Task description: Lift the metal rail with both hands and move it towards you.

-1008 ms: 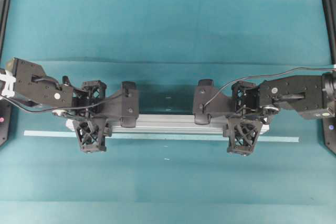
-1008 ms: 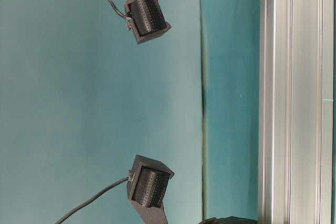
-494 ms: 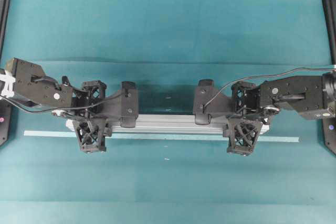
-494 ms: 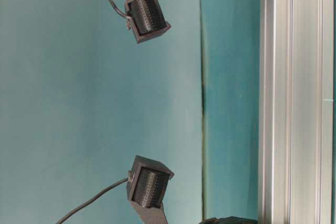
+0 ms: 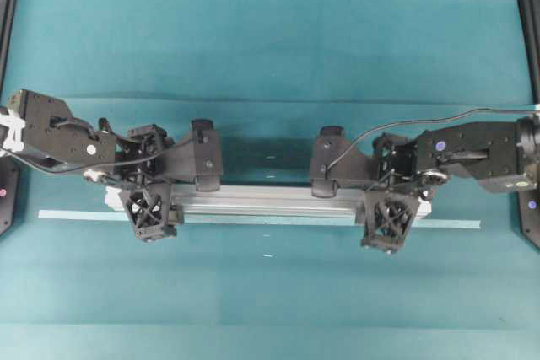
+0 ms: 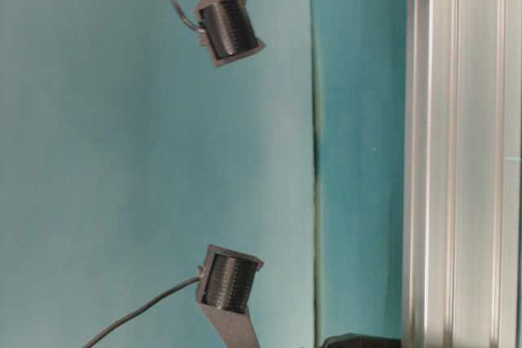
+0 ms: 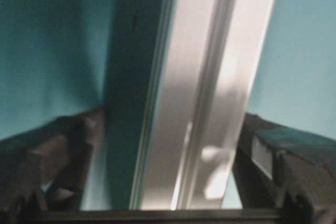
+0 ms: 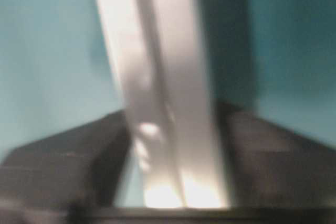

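The metal rail (image 5: 270, 201) is a long grooved silver bar lying left to right across the middle of the teal table. My left gripper (image 5: 152, 180) straddles it near its left end. The left wrist view shows the metal rail (image 7: 194, 103) between the black fingers (image 7: 273, 161), with teal gaps on both sides, so the left gripper (image 7: 168, 171) is open. My right gripper (image 5: 389, 188) straddles the rail near its right end. In the blurred right wrist view the metal rail (image 8: 163, 77) has a gap on its left, so the right gripper (image 8: 168, 161) is open too.
A thin pale tape strip (image 5: 447, 223) runs along the table just in front of the rail. Black frame posts stand at the far right (image 5: 529, 23) and far left (image 5: 7, 6) edges. The table-level view shows the rail (image 6: 457, 160) and two black wrist cameras (image 6: 231, 30).
Both grippers have opened off the rail. The fingers stood tight against it before and now show gaps. The rail has shifted slightly towards the tape strip and looks blurred.
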### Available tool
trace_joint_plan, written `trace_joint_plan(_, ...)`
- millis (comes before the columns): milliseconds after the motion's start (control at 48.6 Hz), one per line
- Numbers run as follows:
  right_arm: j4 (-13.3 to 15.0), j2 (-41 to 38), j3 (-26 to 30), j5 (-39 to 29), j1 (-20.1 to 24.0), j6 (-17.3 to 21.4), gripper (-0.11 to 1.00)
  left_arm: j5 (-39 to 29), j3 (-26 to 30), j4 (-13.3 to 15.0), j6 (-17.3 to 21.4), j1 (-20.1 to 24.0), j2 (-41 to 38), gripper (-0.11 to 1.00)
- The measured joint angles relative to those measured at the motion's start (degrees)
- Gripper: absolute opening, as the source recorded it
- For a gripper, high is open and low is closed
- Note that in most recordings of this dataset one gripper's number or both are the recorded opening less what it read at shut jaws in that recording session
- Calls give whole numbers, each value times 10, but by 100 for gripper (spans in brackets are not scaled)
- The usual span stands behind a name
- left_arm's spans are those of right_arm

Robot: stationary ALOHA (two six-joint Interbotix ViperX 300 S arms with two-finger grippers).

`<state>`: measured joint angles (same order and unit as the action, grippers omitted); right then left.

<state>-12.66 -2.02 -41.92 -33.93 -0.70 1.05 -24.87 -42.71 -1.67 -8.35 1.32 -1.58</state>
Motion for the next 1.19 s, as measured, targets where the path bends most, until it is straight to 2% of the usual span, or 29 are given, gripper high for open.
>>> trace_joint_plan(62,-3,0,-1,-2,1,0,98,0,0,0,1,0,-1,88)
trace_joint_plan(103,-3,0,-2,-1,2,0,100,0,0,0,1,-1,-1,88)
trace_joint_plan(679,6,12,-2,-2,-4,0,99,-6,2,0,1,-11,11,89)
trace_joint_plan(987,11,113,-3,-3,-16,-1,99,-43,-2,0,3,-11,129,89)
trace_joint_plan(1193,33,187,-4,-5,-31,-1,99,-53,-16,0,4,-11,214,89)
